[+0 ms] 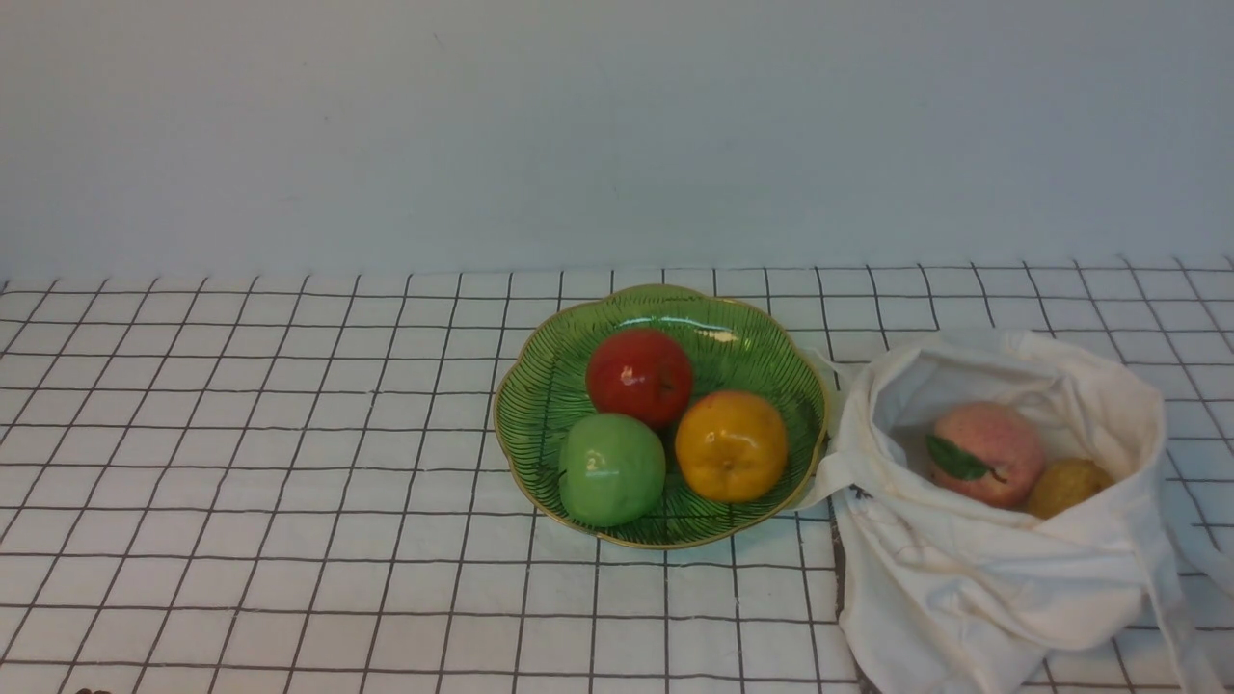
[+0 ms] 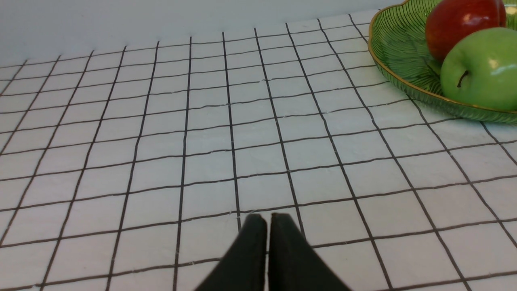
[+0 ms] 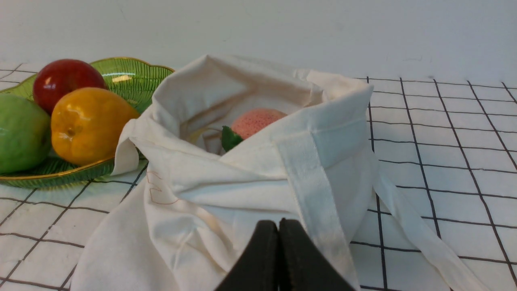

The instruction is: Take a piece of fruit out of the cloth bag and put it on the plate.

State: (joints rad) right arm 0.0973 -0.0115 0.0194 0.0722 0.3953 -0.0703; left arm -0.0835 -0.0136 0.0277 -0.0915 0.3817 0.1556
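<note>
On the white table with its dark grid lines, at the right near edge, slumps the soft off-white cloth bag, mouth open, touching the glossy green scalloped plate to its left. The plate carries the glossy orange-yellow round fruit on its right side, beside a red apple and a green apple. A pink peach and a dull yellow-brown fruit lie in the bag. The left tool and right tool are closed and empty.
</note>
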